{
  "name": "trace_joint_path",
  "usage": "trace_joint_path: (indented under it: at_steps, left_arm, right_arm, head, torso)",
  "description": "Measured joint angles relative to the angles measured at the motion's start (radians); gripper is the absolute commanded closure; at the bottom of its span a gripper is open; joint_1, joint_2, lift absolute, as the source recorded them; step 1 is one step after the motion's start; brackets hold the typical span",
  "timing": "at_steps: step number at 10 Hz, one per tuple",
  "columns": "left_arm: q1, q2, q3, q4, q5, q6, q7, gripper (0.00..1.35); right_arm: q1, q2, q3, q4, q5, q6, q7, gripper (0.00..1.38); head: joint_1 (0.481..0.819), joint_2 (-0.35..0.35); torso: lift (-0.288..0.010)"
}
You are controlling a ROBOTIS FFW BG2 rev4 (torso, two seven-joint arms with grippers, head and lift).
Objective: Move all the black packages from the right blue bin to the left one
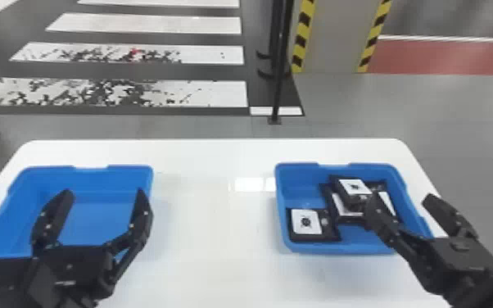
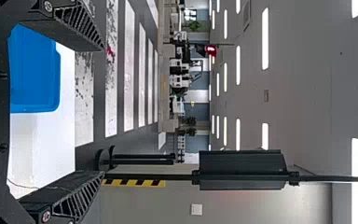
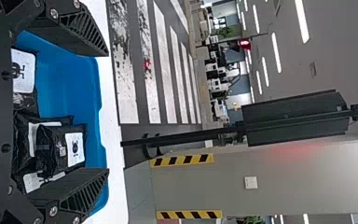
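While left gripper is hovering open over left blue bin, right gripper, also spread, is hanging over right blue bin holding black packages.

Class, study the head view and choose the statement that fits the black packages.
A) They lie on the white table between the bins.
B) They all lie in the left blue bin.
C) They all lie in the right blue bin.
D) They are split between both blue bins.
C: the black packages lie in the right blue bin.
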Motion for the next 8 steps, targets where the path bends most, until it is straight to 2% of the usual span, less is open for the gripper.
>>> trace_joint_path:
  at_steps: [6, 8]
  left_arm:
    - [0.002, 0.0, 0.0, 0.0, 0.0, -0.004, 0.0, 0.09]
    - [0.003, 0.0, 0.0, 0.0, 0.0, -0.004, 0.0, 0.09]
  right_arm:
    - [0.0, 0.0, -0.002, -0.007, -0.004, 0.017, 0.0, 0.15]
    - [-0.026, -0.005, -0.002, -0.038, -0.003, 0.105, 0.0, 0.14]
  head:
    - [0.695, -0.041]
    - [0.695, -0.032]
  torso:
    - [-0.132]
    - [-0.132]
